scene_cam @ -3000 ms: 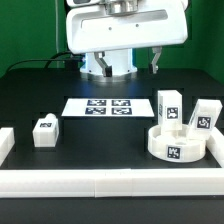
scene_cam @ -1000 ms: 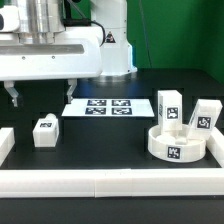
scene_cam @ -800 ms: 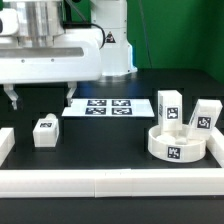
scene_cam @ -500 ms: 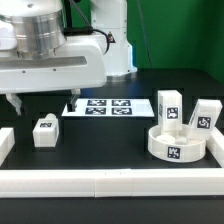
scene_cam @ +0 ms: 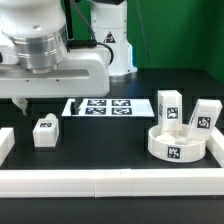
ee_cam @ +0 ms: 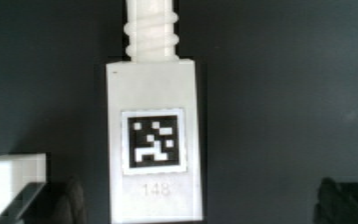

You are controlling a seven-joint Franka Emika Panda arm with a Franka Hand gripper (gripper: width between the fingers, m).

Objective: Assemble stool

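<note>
— Jaws are gaping wide, gripping nothing; the gripper (ee_cam: 190, 203) is hovering over the lone leg (ee_cam: 155, 130), a finger off each side.
— And progress?
— Two legs are joined, I'd judge: the seat (scene_cam: 177, 144) is lying at the exterior view's right, second leg (scene_cam: 168, 107) and third leg (scene_cam: 204, 116) standing in it.
— Room?
— Bare table (scene_cam: 100, 140) is lying all round the lone leg; the border bar (scene_cam: 110, 182) is running near.

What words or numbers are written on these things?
lone leg: faint digits under its tag, 148.
seat, leg at the back of the seat, leg at the exterior view's right, marker board: only black-and-white square patterns, no words.
No brand names show.
</note>
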